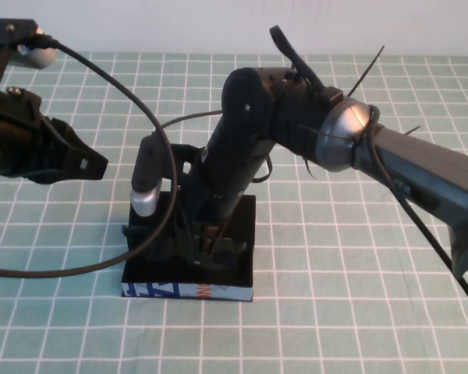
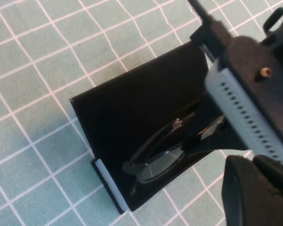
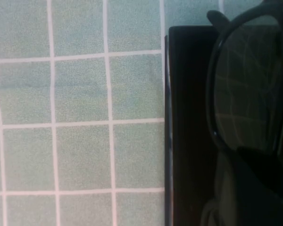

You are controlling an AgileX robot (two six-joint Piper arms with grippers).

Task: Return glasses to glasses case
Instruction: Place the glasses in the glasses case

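Glasses case (image 1: pixel 189 290) on the tablecloth, open. My right end effector (image 1: pixel 207 248) down inside it, gripping glasses (image 2: pixel 155 157) low over black lining. Left end effector (image 1: pixel 82 164) parked left, fingers unclear. Placing step; next: release, lift straight out, shut lid.

- Black glasses case (image 1: pixel 242 265), its front strip light blue with dark blue and orange marks, directly under the black right gripper (image 1: pixel 203 248).
- Black-framed glasses (image 2: pixel 155 157) with dark greenish, reflective lenses, against the case's matte black lining just beside that gripper.
- Pale green tablecloth (image 1: pixel 335 312) crossed by a white grid, beneath both arms.
- Black left gripper (image 1: pixel 90 165), above the cloth beside the case.
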